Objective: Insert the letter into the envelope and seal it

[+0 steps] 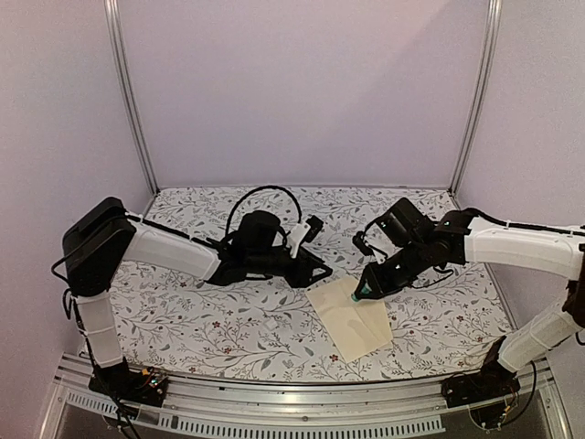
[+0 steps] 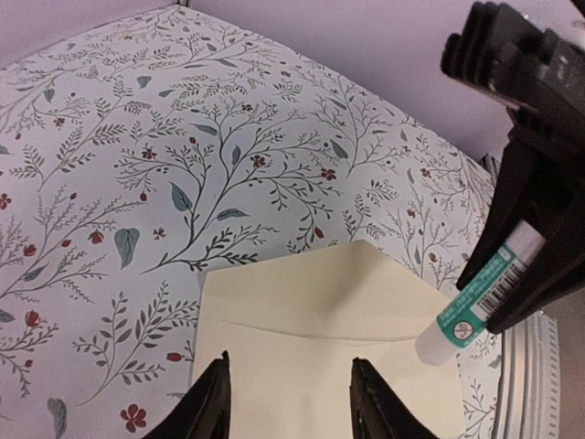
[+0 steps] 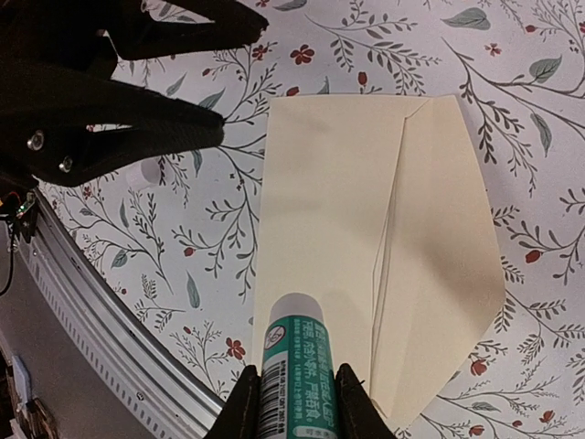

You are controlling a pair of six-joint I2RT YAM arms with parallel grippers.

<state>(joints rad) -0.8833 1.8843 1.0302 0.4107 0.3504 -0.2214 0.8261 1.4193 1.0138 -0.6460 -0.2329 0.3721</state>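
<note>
Noting the envelope [image 1: 352,322] flat on the floral table cover [image 1: 228,320], right of centre, near the front rail [image 1: 274,393] and between the two arms. Lies with its triangular flap [image 3: 443,229] open and spread flat on the side away from that rail, plain cream throughout. Finding the right gripper [image 3: 297,412] closed on a glue stick [image 3: 297,366], fingers pressed to either side of the green-and-white labelled barrel, white tip aimed down at the envelope close to the flap's fold line; contact with the paper impossible to judge. Finding the left gripper [image 2: 291,402] partly spread, holding nothing, poised well above one end of the envelope's body, fingertips pointing toward the glue stick; clear of the paper. Marking the two grippers as near each other but apart.
</note>
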